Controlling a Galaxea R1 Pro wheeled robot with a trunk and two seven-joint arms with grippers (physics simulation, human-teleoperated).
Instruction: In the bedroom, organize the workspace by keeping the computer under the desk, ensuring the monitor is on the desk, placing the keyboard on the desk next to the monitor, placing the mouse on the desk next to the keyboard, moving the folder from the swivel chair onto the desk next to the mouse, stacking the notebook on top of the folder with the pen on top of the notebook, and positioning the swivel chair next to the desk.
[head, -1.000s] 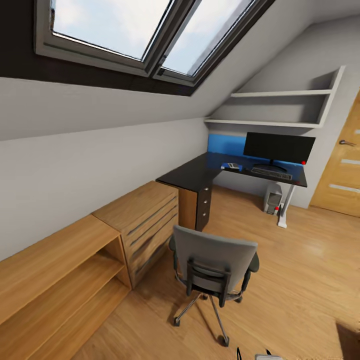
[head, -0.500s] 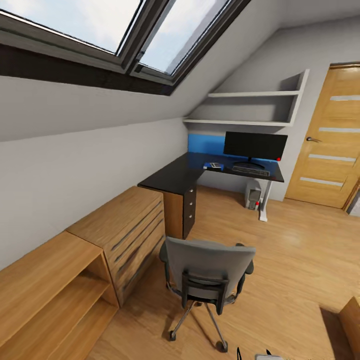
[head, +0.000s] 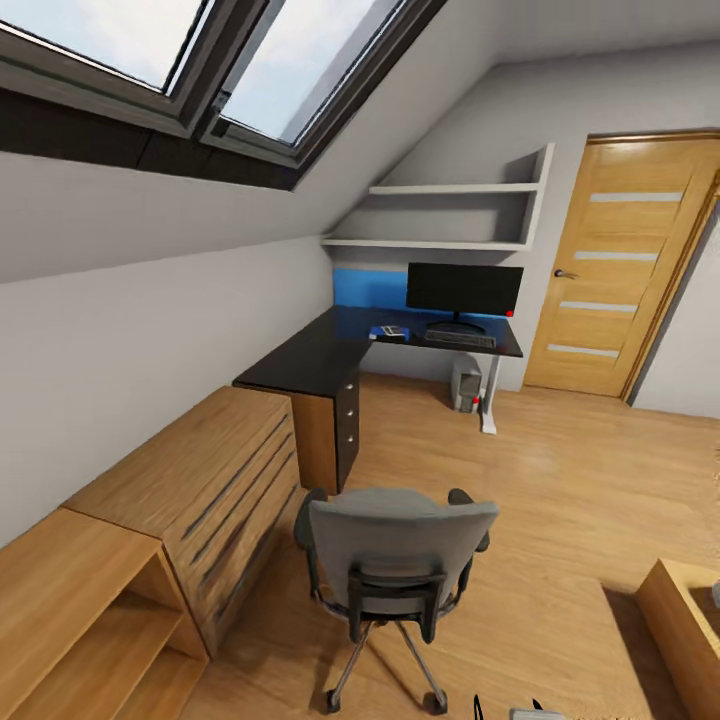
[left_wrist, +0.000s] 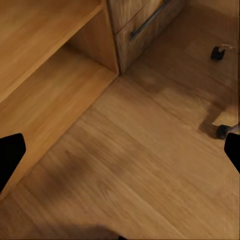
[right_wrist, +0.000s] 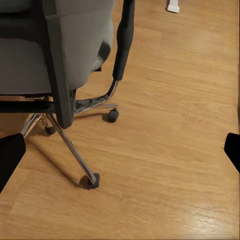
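We face the swivel chair, well apart from the tabletop bearing the monitor; both grippers spread, carrying nothing.

We see a swivel chair with matt grey cloth-like back, black plastic armrests and shiny metal legs on black castors. Floor is warm wood planks, smooth with a slight sheen. Low cabinets are the same light wood grain, matt, with dark handles. Bench top is dark and glossy. Monitor screen is black, matt. Door is light wood with frosted strips. Walls are plain matt grey
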